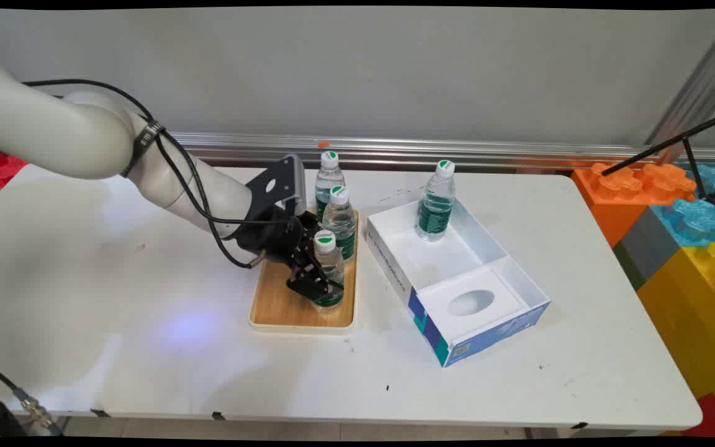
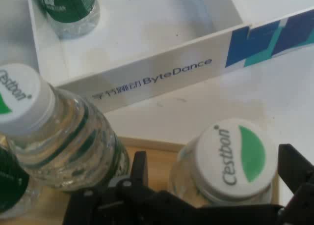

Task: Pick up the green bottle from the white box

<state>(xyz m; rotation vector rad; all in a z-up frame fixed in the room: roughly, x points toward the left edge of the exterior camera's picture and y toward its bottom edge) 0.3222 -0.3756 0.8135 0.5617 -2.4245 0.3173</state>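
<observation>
My black gripper (image 1: 325,284) reaches low over a wooden tray (image 1: 283,307) and stands open around the nearest of three small water bottles. That front bottle (image 1: 328,261) is upright, with a white and green cap. In the hand view its cap (image 2: 233,156) sits between my two fingers (image 2: 140,167), with a gap on the left side; the gripper (image 2: 216,166) straddles it. The middle bottle (image 1: 339,220) (image 2: 59,131) and the back bottle (image 1: 329,180) stand right behind it on the tray (image 2: 157,154).
An open white and blue box (image 1: 457,273) (image 2: 162,80) lies right of the tray, with a fourth bottle (image 1: 436,202) (image 2: 66,9) upright in its far compartment. Large coloured toy blocks (image 1: 674,211) stand off the table's right end.
</observation>
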